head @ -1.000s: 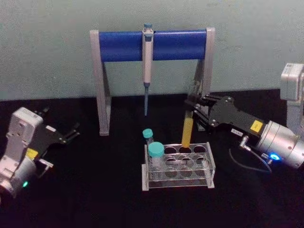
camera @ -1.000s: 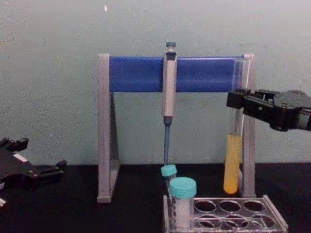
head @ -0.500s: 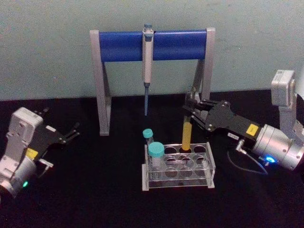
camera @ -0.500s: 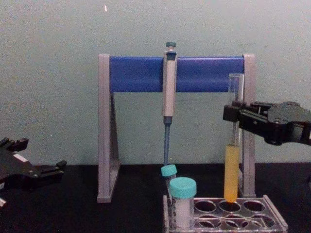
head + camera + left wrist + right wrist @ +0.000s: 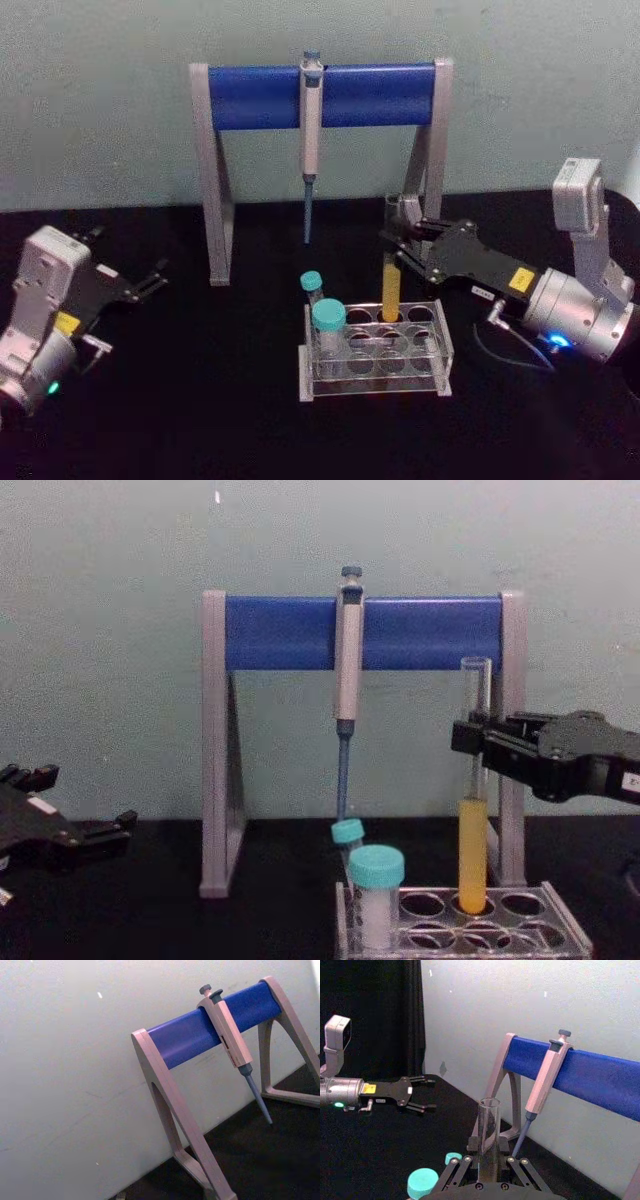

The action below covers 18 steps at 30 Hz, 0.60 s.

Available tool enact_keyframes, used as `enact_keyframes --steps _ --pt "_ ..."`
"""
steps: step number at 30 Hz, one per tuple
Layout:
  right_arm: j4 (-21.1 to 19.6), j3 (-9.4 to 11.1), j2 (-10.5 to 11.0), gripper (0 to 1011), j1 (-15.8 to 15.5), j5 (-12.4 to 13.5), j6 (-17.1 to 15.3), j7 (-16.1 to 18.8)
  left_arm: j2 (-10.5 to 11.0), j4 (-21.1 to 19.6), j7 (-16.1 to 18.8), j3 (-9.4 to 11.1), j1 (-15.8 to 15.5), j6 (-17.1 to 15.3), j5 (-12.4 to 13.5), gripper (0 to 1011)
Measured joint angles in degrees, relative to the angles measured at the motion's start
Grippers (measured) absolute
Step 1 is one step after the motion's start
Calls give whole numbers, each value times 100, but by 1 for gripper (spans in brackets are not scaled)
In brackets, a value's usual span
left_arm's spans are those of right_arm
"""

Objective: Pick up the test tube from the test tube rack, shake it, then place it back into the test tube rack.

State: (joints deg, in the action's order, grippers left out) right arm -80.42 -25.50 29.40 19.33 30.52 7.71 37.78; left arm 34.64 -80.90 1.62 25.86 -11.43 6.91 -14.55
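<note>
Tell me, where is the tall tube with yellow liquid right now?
In the head view the test tube stands right of centre, its lower end in a back-row hole of the test tube rack, gripped higher up by the right gripper.

Rack (image 5: 572, 932) base below chest view's edge

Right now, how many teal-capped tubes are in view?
2: a wide-capped tube at the test tube rack's front-left corner; a narrower-capped tube just behind it.
</note>
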Motion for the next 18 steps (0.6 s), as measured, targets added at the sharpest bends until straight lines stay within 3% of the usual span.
enact_keyframes --steps 18 --pt "224 -4 -128 229 34 -72 47 36 0 0 0 0 0 0 0 1001"
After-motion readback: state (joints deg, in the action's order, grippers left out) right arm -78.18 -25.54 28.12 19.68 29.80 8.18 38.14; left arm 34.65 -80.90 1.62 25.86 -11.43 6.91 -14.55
